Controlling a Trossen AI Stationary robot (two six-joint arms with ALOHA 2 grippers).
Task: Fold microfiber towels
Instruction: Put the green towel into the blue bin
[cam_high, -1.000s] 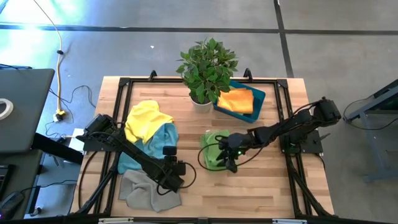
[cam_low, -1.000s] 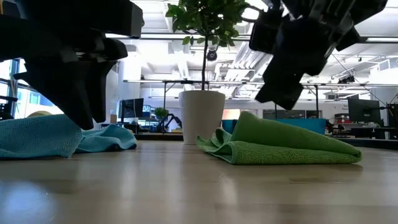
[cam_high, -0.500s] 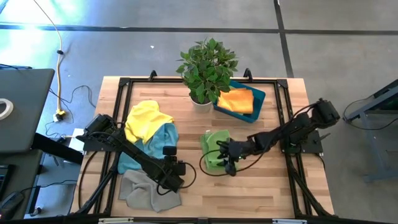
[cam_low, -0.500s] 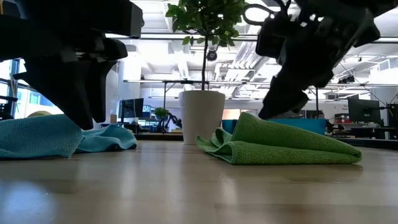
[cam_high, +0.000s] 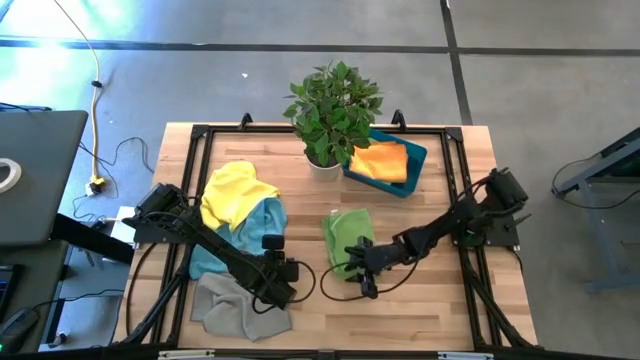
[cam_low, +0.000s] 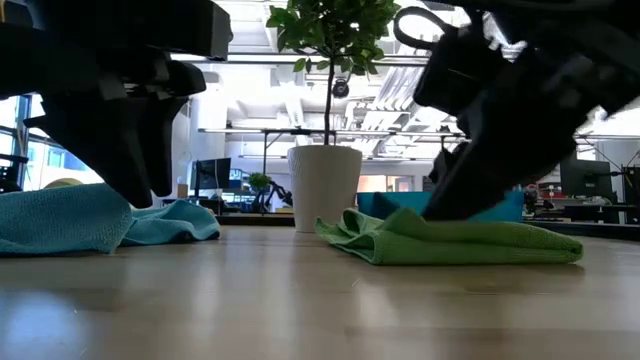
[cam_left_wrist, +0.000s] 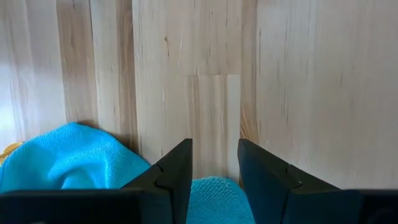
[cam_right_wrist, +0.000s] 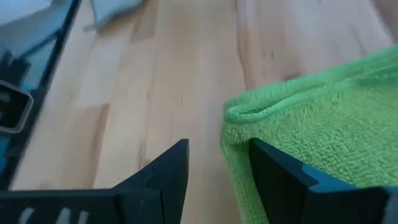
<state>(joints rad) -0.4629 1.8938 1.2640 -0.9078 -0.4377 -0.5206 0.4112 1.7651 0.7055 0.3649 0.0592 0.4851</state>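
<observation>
- Right gripper (cam_high: 360, 268) is low at the near edge of the folded green towel (cam_high: 345, 240), mid-table. In the right wrist view its jaws stand parted with bare wood between them; one finger (cam_right_wrist: 283, 177) sits against the towel's rolled hem. Nothing pinched.
- From the low view the right arm presses down on the green towel's back, which lies flat and doubled on the table (cam_low: 300, 300). I judge this a smoothing or edge-seeking pose, meant to get a finger under the hem for another fold.
- Left gripper (cam_high: 285, 270) waits over the pile at the left. In the left wrist view its jaws are apart, empty, with the light blue towel (cam_left_wrist: 68, 158) just below and between the fingertips. It is parked there, I think, to take the next cloth.
- Unfolded stock: yellow towel (cam_high: 235, 192) lying over the light blue one, grey towel (cam_high: 235, 305) nearest the front edge. All three crumpled, heaped together for easy reach by the left arm.
- Orange towel (cam_high: 380, 162) lies folded in the teal bin (cam_high: 420, 155) beside the potted plant (cam_high: 330, 110); I take the bin as the drop-off for finished cloths.
- Risk: hem slides away on the smooth wood if the fingers close too shallow.
</observation>
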